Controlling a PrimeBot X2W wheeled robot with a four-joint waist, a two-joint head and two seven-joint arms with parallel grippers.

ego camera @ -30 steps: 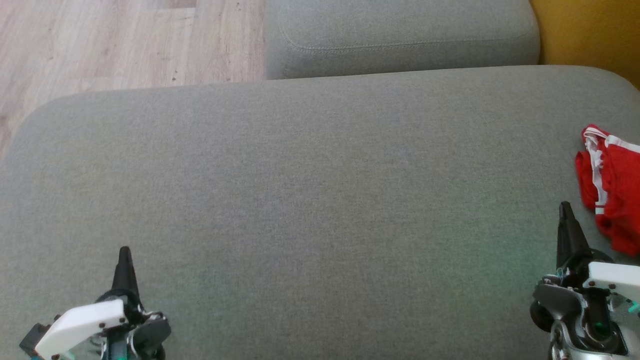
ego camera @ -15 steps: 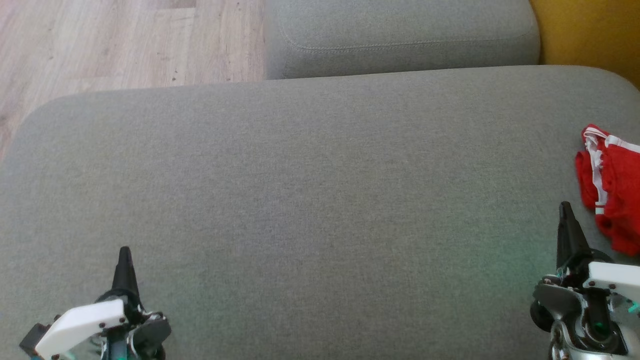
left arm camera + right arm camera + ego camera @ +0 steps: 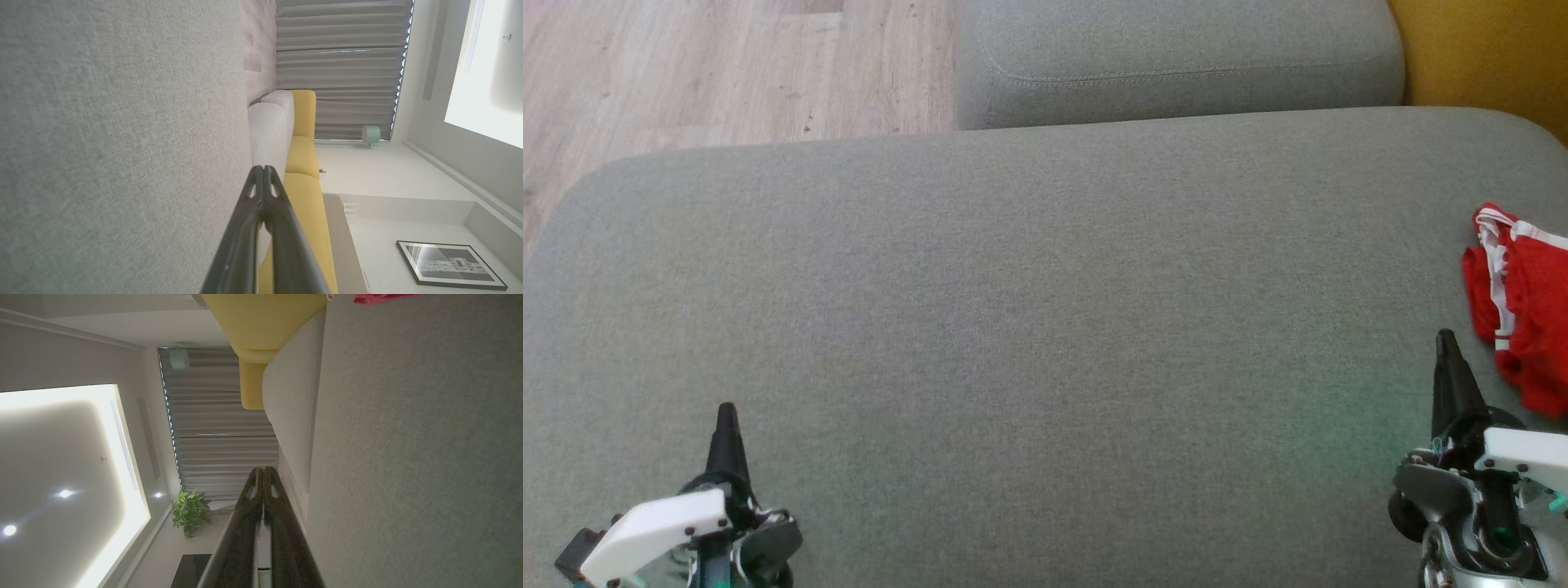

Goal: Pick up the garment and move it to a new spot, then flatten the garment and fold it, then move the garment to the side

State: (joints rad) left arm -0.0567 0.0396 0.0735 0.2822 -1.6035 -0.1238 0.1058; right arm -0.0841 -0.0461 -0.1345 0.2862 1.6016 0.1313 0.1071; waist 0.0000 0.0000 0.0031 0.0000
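The left gripper points across the grey cushion, fingers pressed together, empty; its wrist view adds a framed picture. The right gripper, likewise closed and empty, is near the crumpled red garment at the cushion's right edge; its wrist view adds a potted plant.

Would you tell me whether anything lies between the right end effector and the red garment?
Nothing visible does. The shut right end effector sits just beside the crumpled red garment, with bare grey cushion between them. The garment runs off the head view's right edge, so its far side is unseen.
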